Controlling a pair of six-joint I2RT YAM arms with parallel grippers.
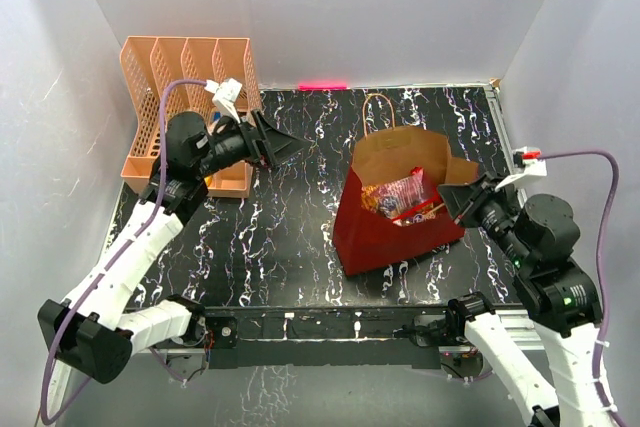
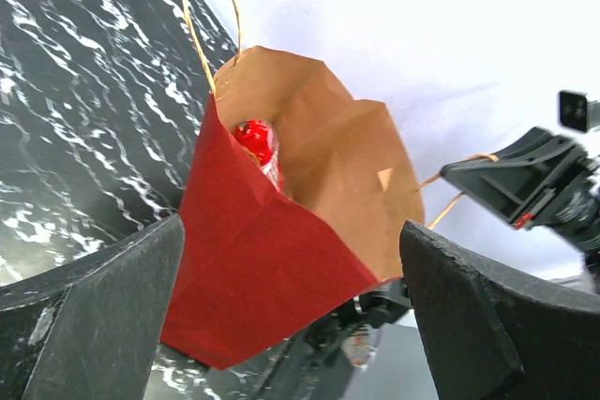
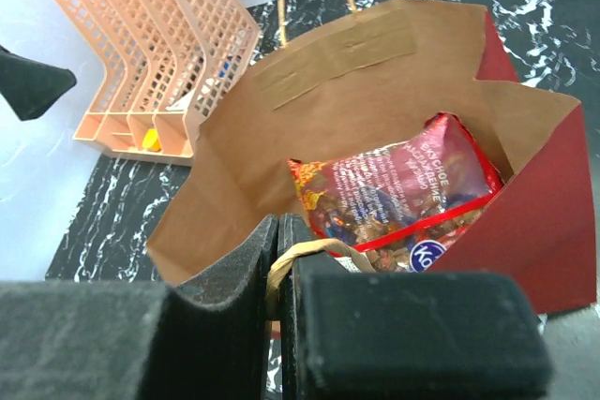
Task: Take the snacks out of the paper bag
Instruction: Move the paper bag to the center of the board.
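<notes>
The right gripper (image 3: pixel 279 231) is shown pinching the paper bag (image 3: pixel 309 100) by its handle (image 3: pixel 314 250); the left gripper (image 2: pixel 292 227) is spread wide.

L gripper (image 2: pixel 291 227) spread wide; red candy bag (image 2: pixel 255 140) in paper bag (image 2: pixel 262 269).

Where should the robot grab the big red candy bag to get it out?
Pinch the candy bag by its top edge, coming down through the open mouth of the paper bag: it stands upright, so its walls block every side. The open left gripper is free; the right gripper is shut on a handle.
</notes>
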